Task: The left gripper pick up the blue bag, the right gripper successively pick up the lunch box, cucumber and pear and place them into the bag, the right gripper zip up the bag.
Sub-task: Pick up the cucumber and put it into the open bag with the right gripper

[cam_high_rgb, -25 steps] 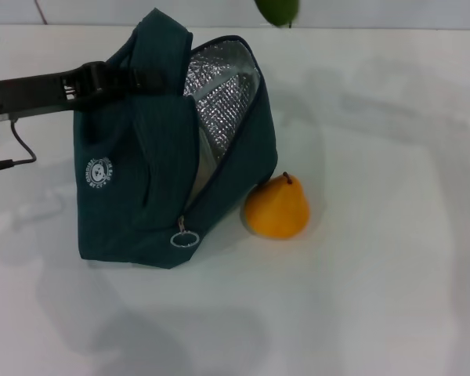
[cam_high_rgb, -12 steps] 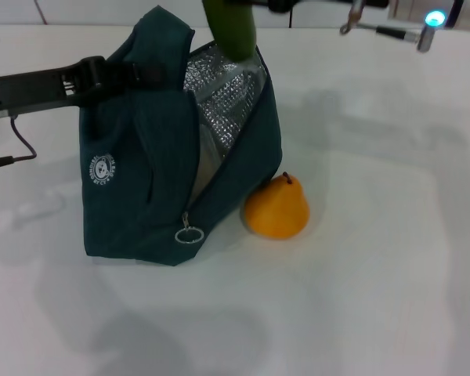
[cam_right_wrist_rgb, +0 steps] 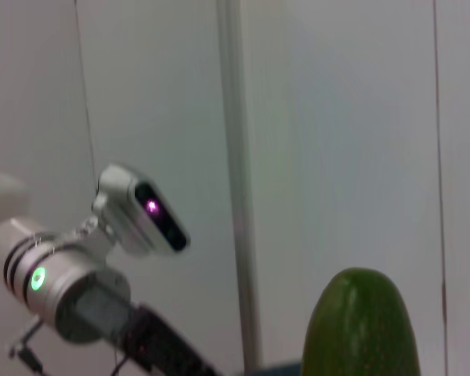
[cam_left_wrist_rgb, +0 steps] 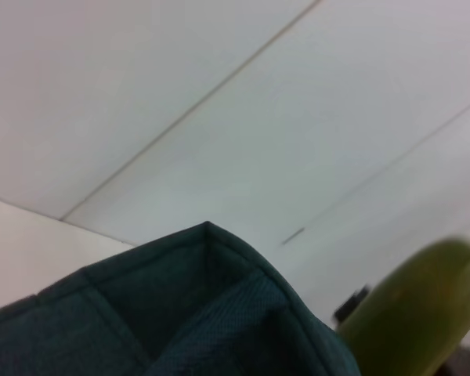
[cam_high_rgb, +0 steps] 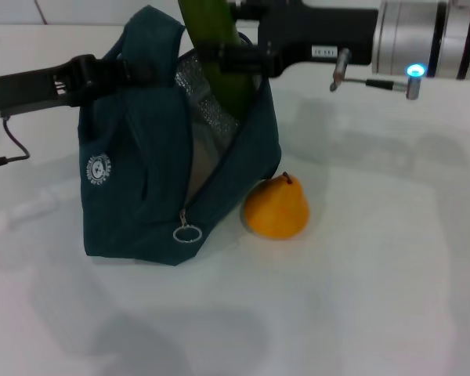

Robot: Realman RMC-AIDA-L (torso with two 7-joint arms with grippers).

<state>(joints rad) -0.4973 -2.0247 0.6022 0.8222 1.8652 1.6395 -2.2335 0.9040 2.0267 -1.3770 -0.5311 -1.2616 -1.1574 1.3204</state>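
Observation:
The blue bag [cam_high_rgb: 149, 188] stands open on the white table, its silver lining showing. My left gripper [cam_high_rgb: 133, 72] comes in from the left and is shut on the bag's upper edge, holding it up. From the right, my right gripper [cam_high_rgb: 223, 56] is shut on the cucumber [cam_high_rgb: 215, 59], which hangs upright with its lower end inside the bag's mouth. The pear [cam_high_rgb: 276, 207] rests on the table against the bag's right side. The bag's edge [cam_left_wrist_rgb: 180, 313] and the cucumber [cam_left_wrist_rgb: 411, 313] show along the bottom of the left wrist view. The cucumber's tip [cam_right_wrist_rgb: 364, 325] shows in the right wrist view. The lunch box is hidden.
The ring zipper pull [cam_high_rgb: 186, 233] hangs low on the bag's front. A thin black cable [cam_high_rgb: 8, 149] trails from my left arm at the left edge. White table [cam_high_rgb: 376, 274] spreads out to the right and front of the bag.
My right arm has come in from the upper right and lowered the cucumber from above the bag into its mouth. The bag and pear have stayed put.

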